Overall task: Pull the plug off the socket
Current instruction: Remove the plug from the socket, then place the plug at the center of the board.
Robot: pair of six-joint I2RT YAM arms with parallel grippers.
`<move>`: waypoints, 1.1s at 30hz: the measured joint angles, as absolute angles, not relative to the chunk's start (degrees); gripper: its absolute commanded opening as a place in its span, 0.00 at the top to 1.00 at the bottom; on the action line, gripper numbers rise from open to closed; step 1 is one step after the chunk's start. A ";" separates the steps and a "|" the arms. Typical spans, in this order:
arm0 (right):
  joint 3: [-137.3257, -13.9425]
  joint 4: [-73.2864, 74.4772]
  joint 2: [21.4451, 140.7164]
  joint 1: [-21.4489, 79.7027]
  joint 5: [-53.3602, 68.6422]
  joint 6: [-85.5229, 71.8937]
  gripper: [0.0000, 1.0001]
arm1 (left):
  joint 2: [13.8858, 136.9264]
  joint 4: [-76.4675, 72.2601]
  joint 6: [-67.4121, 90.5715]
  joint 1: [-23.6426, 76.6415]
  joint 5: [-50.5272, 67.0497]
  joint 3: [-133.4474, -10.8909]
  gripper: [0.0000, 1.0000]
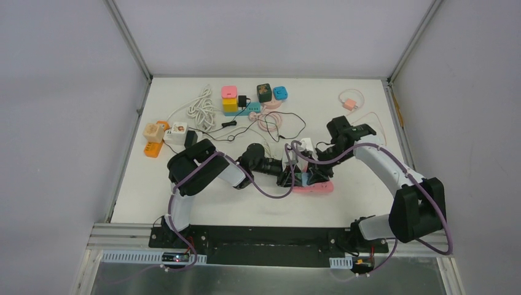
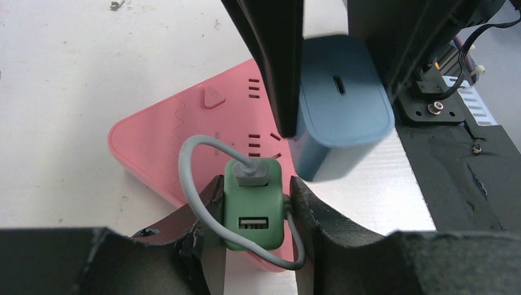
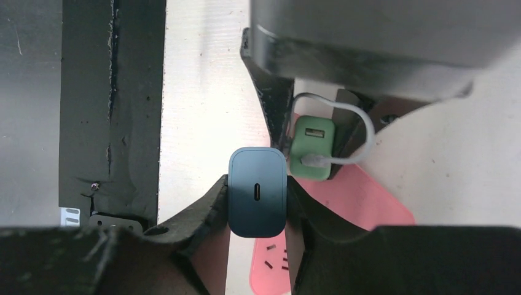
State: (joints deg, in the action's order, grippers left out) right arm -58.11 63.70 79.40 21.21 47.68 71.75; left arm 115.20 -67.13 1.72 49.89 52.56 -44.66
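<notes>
Right claw (image 3: pixel 257 192) under my control pinching dark blue plug (image 3: pixel 258 209) above pink power strip (image 3: pixel 368 203), left claw (image 2: pixel 253 200) pinching green plug (image 2: pixel 253 218).

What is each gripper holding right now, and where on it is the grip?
Left gripper grips the green charger by its side faces; right gripper grips the blue charger, also by its sides.

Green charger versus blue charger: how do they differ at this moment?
The green charger has a rectangular port and a grey cable plugged in; the blue charger has its one oval port empty. The left gripper is shut on the green charger, the right gripper on the blue. Both are rounded blocks at the pink strip.
</notes>
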 measured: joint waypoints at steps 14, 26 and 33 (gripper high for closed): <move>-60.86 69.65 76.73 9.08 49.58 73.32 1.00 | 115.20 -67.13 1.72 49.89 52.56 -44.66 1.00; -59.11 55.35 75.66 3.73 48.36 57.04 1.00 | 115.20 -67.13 1.72 49.89 52.53 -44.64 1.00; -55.81 43.66 74.70 1.39 45.17 46.92 1.00 | 115.20 -67.11 1.58 49.91 52.47 -44.64 1.00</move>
